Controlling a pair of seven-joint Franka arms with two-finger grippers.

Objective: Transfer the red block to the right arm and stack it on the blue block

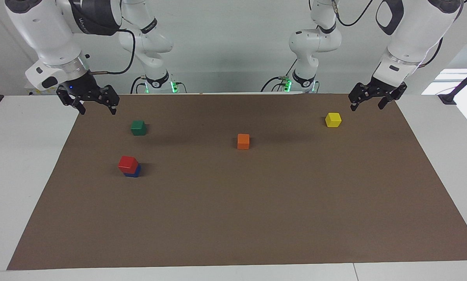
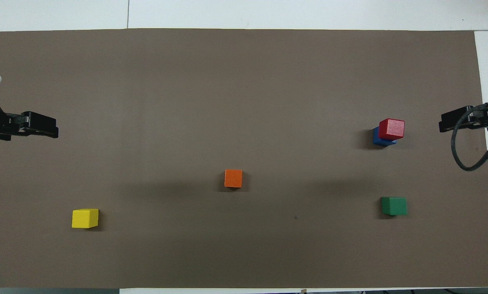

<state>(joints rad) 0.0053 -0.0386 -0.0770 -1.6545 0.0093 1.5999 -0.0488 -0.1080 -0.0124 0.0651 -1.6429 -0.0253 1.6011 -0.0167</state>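
Note:
The red block [image 1: 128,164] sits on top of the blue block [image 1: 134,173], a little offset, on the brown mat toward the right arm's end. The stack also shows in the overhead view, red block [image 2: 391,128] on blue block [image 2: 377,139]. My right gripper [image 1: 97,109] is open and empty, raised over the mat's edge at its own end, apart from the stack; it shows in the overhead view [image 2: 452,120]. My left gripper [image 1: 368,104] is open and empty, raised over the mat's edge at the left arm's end [image 2: 44,126].
A green block [image 1: 138,127] lies nearer to the robots than the stack. An orange block [image 1: 243,141] lies mid-mat. A yellow block [image 1: 333,120] lies toward the left arm's end, well to one side of the left gripper. The brown mat [image 1: 257,218] covers the white table.

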